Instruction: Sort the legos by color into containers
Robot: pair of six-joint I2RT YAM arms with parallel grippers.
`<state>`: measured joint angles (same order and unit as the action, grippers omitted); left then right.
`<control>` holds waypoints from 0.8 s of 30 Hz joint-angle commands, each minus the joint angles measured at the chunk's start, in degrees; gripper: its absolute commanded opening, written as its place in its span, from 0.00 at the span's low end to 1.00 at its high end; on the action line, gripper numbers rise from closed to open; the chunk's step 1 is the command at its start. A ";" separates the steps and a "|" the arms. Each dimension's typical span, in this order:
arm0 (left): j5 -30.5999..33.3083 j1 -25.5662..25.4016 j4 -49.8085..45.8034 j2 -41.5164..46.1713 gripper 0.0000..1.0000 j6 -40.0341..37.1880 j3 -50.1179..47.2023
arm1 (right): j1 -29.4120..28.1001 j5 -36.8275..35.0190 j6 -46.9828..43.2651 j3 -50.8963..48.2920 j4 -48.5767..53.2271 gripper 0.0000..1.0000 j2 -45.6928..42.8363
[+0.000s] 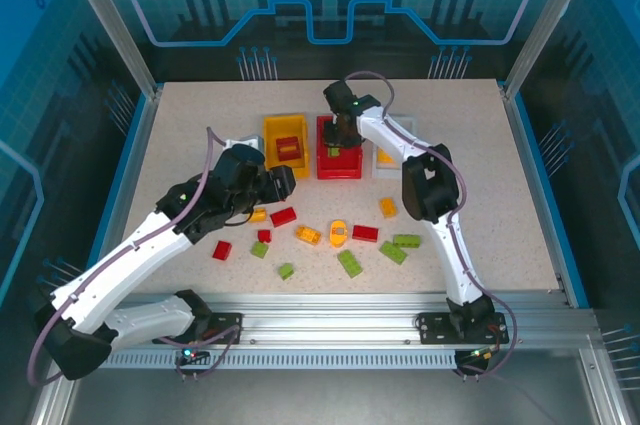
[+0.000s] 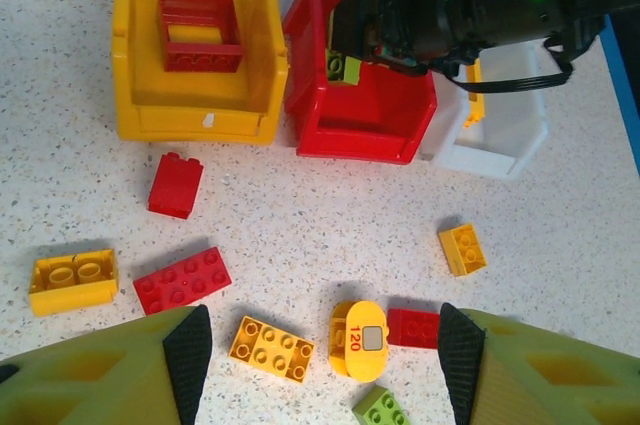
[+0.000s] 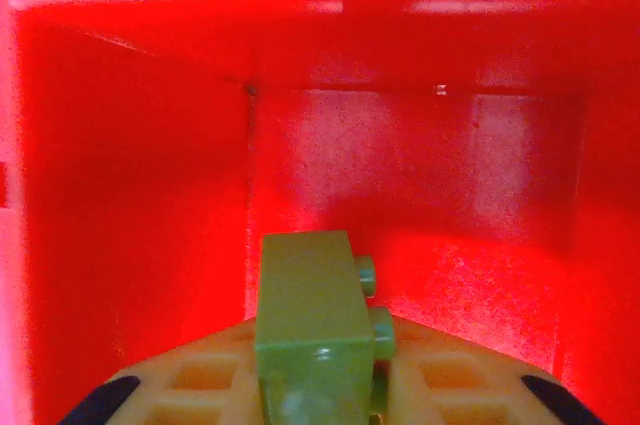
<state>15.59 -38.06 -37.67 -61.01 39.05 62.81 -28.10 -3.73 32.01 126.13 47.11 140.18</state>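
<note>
A green brick [image 3: 310, 325] stands upright midway between the dark fingertips [image 3: 560, 395] of the right gripper [image 3: 328, 400], its studs facing one finger; whether it is pinched is unclear. The red bin [image 3: 130, 195] walls rise ahead and on both sides

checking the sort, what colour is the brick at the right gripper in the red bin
The brick is green, clearest in the right wrist view.

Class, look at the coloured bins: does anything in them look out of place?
Yes. A red frame brick lies in the yellow bin, and a green brick is inside the red bin. Neither brick matches its bin's colour, which is odd for a colour sort.
</note>
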 commanded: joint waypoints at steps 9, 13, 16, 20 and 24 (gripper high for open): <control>-0.01 0.19 -2.18 1.78 0.64 0.49 -0.91 | -0.12 0.17 -0.34 -3.54 0.08 0.49 -10.01; 1.45 0.21 -5.86 2.03 0.64 1.42 -1.33 | -1.39 -3.21 -1.01 -10.24 -2.08 0.47 -19.20; 1.81 0.26 -7.77 2.73 0.64 2.46 -2.78 | -3.56 -5.55 -2.17 -19.81 -6.63 0.48 -28.45; 3.40 0.38 -12.32 3.36 0.64 5.51 -4.97 | -8.36 -6.92 -4.35 -35.48 -14.05 0.50 -41.07; 7.27 2.81 -19.08 4.95 0.70 13.16 -9.76 | -16.94 -7.51 -5.77 -50.25 -20.30 0.52 -51.49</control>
<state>18.76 -37.08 -48.97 -58.04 45.54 56.55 -40.03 -10.07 28.40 83.20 31.99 91.70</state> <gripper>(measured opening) 0.678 0.514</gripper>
